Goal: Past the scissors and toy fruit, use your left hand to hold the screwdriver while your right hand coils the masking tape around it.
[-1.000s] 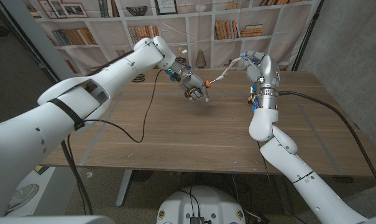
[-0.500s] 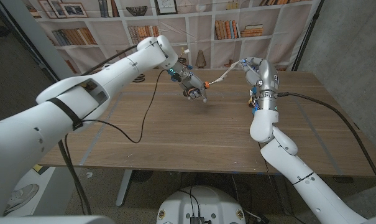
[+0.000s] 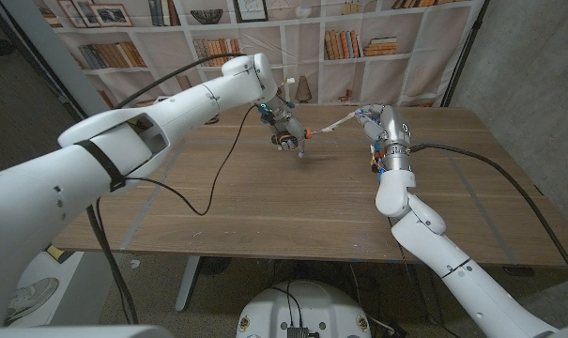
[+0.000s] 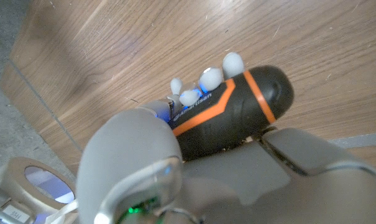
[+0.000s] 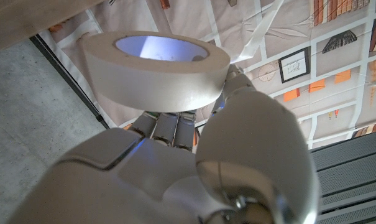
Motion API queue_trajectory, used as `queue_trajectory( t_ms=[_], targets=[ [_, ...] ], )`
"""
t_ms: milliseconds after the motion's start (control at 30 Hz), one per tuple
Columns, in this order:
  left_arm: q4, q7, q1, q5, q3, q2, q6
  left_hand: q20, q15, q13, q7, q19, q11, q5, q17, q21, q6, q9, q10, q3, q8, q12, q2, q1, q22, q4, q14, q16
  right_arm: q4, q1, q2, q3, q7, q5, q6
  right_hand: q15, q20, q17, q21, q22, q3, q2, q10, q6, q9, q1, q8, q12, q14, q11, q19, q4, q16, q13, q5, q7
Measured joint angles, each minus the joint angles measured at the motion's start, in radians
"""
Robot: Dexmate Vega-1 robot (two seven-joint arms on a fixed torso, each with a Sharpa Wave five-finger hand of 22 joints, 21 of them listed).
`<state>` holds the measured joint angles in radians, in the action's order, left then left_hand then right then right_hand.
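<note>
Gripping the screwdriver (image 4: 237,106) by its black-and-orange handle, the left hand (image 3: 286,125) hangs above the far middle of the bench (image 3: 265,202). To its right the right hand (image 3: 375,122) holds the tape roll (image 5: 153,68), fingers closed around it, also raised over the far part of the bench. A pale strip of tape (image 3: 329,127) stretches between the two hands, running from the roll toward the screwdriver. A cloth printed with bookshelves hangs behind the bench.

Head camera looks down over the table (image 3: 265,202); both wrist cameras sit close, sharing the tape roll (image 5: 153,71).
</note>
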<state>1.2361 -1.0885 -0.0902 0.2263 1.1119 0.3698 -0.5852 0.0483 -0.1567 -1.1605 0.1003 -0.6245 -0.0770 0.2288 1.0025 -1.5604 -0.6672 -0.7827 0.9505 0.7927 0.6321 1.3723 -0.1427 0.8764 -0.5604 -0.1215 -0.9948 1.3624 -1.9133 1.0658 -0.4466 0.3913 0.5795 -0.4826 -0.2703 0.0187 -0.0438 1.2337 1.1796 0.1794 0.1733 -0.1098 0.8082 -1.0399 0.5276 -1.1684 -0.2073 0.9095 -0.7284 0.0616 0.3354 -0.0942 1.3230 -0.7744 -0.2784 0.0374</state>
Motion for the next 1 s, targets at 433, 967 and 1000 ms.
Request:
queue_trajectory(
  t_ms=[433, 967, 1000],
  targets=[
    [-0.065, -0.029, -0.034, 0.134, 0.099, -0.055, -0.012, -0.003, 0.009, 0.0, 0.005, 0.003, 0.008, 0.0, 0.0, 0.0, 0.005, 0.026, -0.008, 0.0, -0.018, 0.0, 0.0, 0.0, 0.018, 0.0, 0.013, 0.001, 0.004, -0.04, -0.041, 0.057, -0.119, 0.028, -0.091, 0.0, 0.0, 0.0, 0.0, 0.0, -0.001, 0.0, 0.0, 0.0, -0.006, 0.0, 0.0, -0.007, 0.0, 0.0, 0.0, -0.001, 0.0, 0.007, 0.0, 0.0],
    [-0.032, -0.062, -0.05, 0.391, 0.242, -0.077, -0.078, -0.019, 0.023, 0.2, -0.027, 0.12, -0.008, -0.02, 0.006, 0.008, -0.042, 0.186, -0.114, -0.094, -0.119, -0.047, 0.027, -0.073, 0.103, 0.078, 0.051, 0.011, 0.023, -0.119, -0.09, 0.15, -0.265, 0.057, -0.204, 0.0, 0.003, -0.005, -0.004, 0.0, -0.003, 0.0, 0.001, 0.0, -0.015, 0.0, 0.003, -0.031, 0.0, -0.001, -0.004, -0.003, -0.009, 0.042, 0.003, 0.0],
    [-0.02, -0.063, -0.049, 0.437, 0.254, -0.076, -0.088, -0.019, 0.02, 0.243, -0.031, 0.127, -0.009, -0.02, 0.012, 0.008, -0.05, 0.194, -0.112, -0.109, -0.119, -0.082, 0.04, -0.059, 0.111, 0.1, 0.048, -0.017, 0.023, -0.119, -0.09, 0.15, -0.265, 0.057, -0.205, 0.0, 0.004, -0.005, -0.004, 0.0, -0.003, 0.0, 0.001, 0.0, -0.015, 0.0, 0.003, -0.032, 0.0, -0.001, -0.004, -0.003, -0.014, 0.043, 0.003, 0.0]
  ],
)
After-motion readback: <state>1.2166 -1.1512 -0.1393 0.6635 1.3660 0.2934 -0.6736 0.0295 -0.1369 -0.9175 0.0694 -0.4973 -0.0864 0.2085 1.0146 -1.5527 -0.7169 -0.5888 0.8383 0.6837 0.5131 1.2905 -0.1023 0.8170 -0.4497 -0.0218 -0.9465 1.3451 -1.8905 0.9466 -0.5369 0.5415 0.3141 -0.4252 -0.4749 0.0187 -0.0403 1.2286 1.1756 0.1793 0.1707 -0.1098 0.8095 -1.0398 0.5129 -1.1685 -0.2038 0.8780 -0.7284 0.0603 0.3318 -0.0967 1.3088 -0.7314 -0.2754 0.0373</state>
